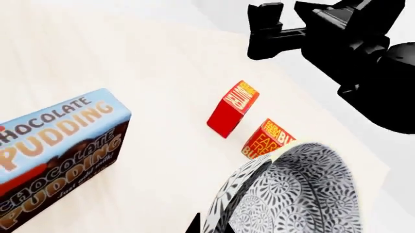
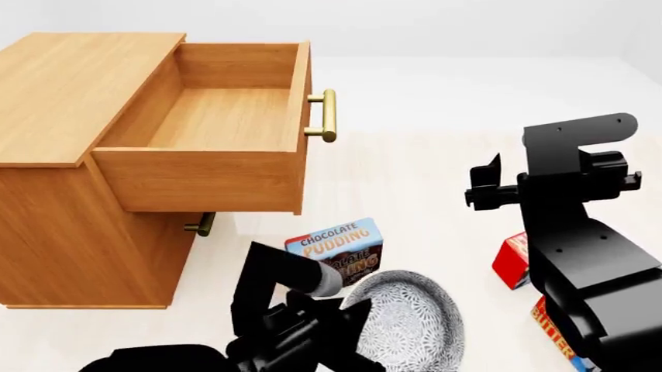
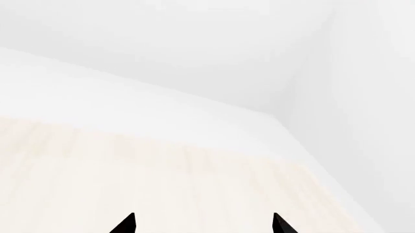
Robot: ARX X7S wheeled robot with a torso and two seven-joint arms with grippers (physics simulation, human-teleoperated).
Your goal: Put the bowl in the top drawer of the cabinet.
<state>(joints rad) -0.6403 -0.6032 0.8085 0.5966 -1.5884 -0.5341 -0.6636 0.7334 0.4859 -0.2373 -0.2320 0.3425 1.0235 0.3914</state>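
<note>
A pale cream floor (image 2: 435, 194) with faint wood grain runs back to plain white walls (image 3: 194, 29), which meet in a corner seen from the right wrist. The light is even and soft, with only weak shadows. A chocolate pudding box (image 2: 339, 246) and two small red boxes (image 1: 232, 108) lie on the floor

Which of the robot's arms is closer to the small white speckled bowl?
Left. The left gripper is right at the small white speckled ceramic bowl, its jaws at the rim. The right gripper hangs apart from it, higher up and off to the right, over bare floor.
</note>
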